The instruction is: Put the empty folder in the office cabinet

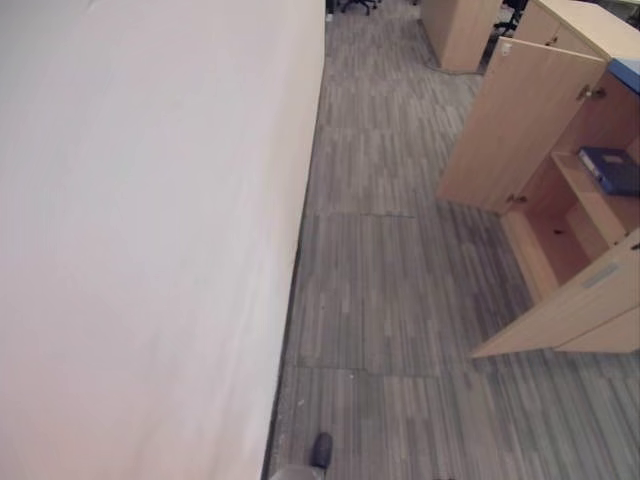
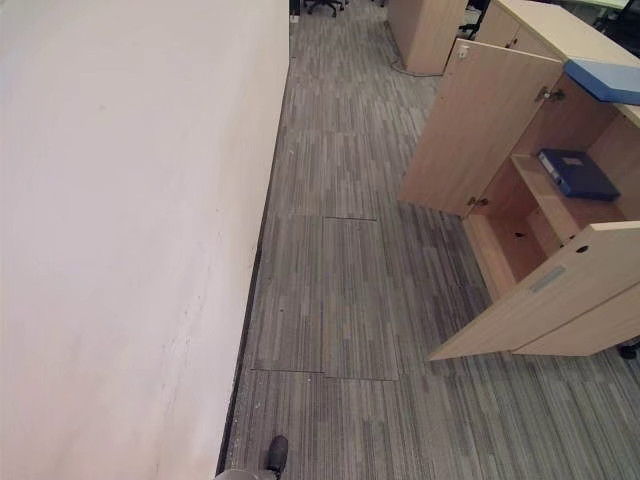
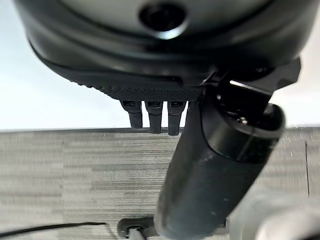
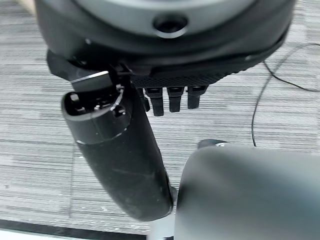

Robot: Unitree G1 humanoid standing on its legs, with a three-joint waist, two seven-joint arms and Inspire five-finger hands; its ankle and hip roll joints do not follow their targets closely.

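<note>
Looked like the placing step was done: the blue folder (image 2: pixel 574 172) lay flat on the shelf inside the office cabinet (image 2: pixel 520 250), both doors swung open. Left hand (image 3: pixel 165 90) and right hand (image 4: pixel 170 85) hung empty over the carpet, fingers straight. Probably closing the doors next.

No text, label or number is legible.

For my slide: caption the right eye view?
Open office cabinet with a blue folder lying on its shelf, beside grey carpet.
</note>
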